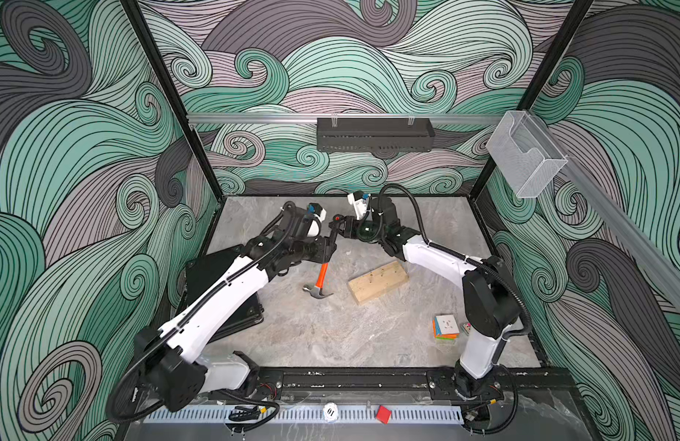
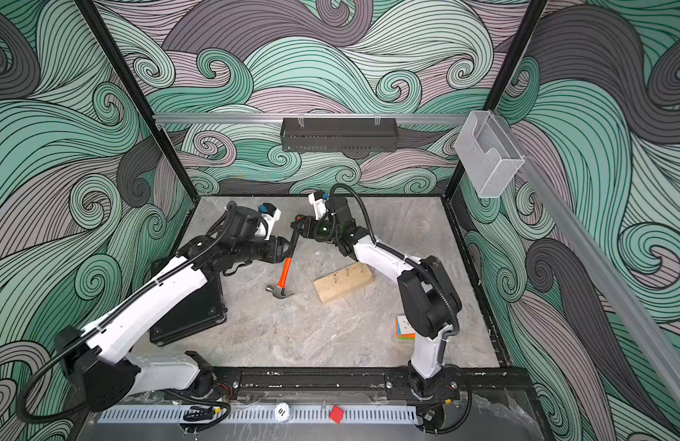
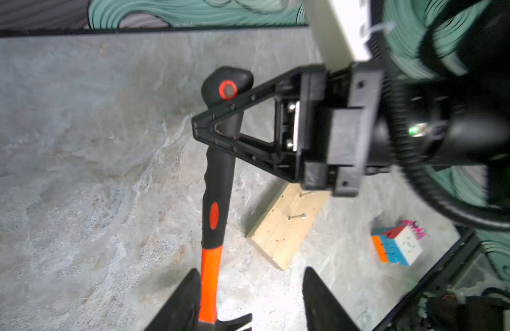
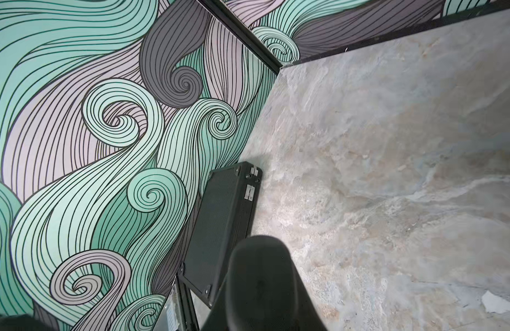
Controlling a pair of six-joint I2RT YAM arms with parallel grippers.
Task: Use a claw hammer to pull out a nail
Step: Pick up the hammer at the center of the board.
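The claw hammer [image 1: 322, 275] slopes head-down over the table, its grey head [image 1: 318, 291] low beside the wooden block [image 1: 378, 282]. My right gripper [image 1: 336, 228] is shut on the black handle end [image 3: 222, 160], which shows in the left wrist view. My left gripper [image 3: 248, 303] stands open around the orange shaft [image 3: 209, 275], which lies against one finger [image 3: 182, 303]; the other finger is well clear. Nails [image 3: 296, 217] stick out of the block [image 3: 282, 229], away from the hammer head.
A black case [image 1: 216, 275] lies at the left under my left arm. A coloured cube [image 1: 445, 327] sits near the right arm's base. A black tray [image 1: 374, 135] and a clear bin [image 1: 525, 152] hang on the walls.
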